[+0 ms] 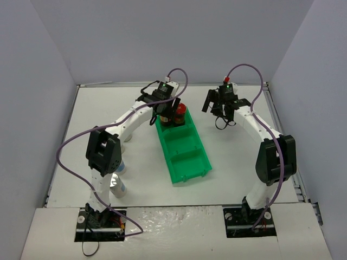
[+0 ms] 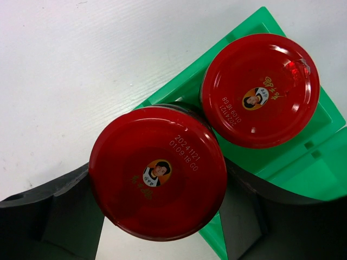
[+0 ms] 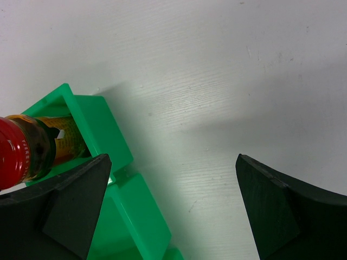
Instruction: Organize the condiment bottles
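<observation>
Two dark jars with red caps stand together at the far end of the green three-compartment bin (image 1: 186, 142). From the left wrist camera, the nearer jar (image 2: 157, 179) fills the space between the black fingers (image 2: 59, 216) of the left gripper (image 2: 160, 208). The fingers close against its sides below the cap, so the jaws are partly open and hold that jar upright. Its cap carries a small round portrait label and a printed date code. The jar is at the corner of the end compartment, with the white table (image 2: 81, 65) showing just past the bin wall. Whether its base rests on the bin floor or hangs slightly above it cannot be told. The second jar (image 2: 259, 89) stands just beside it in the same compartment with the two caps nearly touching, and the fingers are apart from it. The right gripper (image 3: 173, 162) hangs over the table just to the right of the bin's far end, its jaws wide with white surface and part of the bin between them. At the left edge of its camera view, a red-capped jar with amber contents shows inside the end compartment, though which of the two it is cannot be told. In the overhead view, a silver-capped bottle (image 1: 117, 188) stands on the table left of the bin, near the left arm's base. A pale bottle (image 1: 121, 167) stands just behind it, its top hidden under the arm's elbow. A purple cable (image 1: 65, 149) loops from each arm.
</observation>
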Action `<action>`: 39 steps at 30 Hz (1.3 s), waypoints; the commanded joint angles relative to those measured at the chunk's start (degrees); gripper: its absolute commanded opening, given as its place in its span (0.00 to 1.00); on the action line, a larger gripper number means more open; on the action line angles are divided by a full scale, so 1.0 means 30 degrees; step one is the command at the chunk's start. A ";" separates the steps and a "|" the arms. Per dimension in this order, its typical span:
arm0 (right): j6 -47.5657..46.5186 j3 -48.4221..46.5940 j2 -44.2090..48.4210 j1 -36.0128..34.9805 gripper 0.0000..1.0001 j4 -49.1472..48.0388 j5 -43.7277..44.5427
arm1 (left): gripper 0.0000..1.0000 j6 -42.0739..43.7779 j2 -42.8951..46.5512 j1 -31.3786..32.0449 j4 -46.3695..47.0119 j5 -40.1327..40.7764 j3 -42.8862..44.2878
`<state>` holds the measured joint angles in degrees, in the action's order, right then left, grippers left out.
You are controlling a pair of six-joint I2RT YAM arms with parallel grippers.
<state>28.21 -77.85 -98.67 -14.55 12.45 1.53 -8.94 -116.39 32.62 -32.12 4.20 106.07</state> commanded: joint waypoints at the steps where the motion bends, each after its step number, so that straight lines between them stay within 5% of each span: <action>1: -0.0202 0.0022 0.1250 0.0190 0.97 -0.0341 0.0312 | 0.00 -0.0096 0.0950 0.0083 0.2325 0.0120 0.0505; 15: -0.0262 0.0025 0.1163 0.0249 0.97 -0.0370 0.0282 | 0.01 -0.0042 0.0595 0.0085 0.2398 -0.0110 0.0174; 22: -0.0291 -0.0065 0.1046 0.0249 0.97 -0.0370 0.0194 | 0.57 0.0186 0.0719 0.0083 0.1918 0.0160 0.0326; 31: -0.0340 -0.0192 0.0870 0.0210 0.97 -0.0341 0.0077 | 0.77 0.0636 0.1051 0.0083 0.1927 0.0327 0.0335; 39: -0.0312 -0.0182 0.0811 0.0190 0.97 -0.0348 0.0069 | 0.84 0.1129 0.1627 0.0083 0.2078 0.0326 0.0468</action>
<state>28.06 -77.65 -98.65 -14.17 12.47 1.45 -7.28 -117.71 32.69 -29.23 3.87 103.57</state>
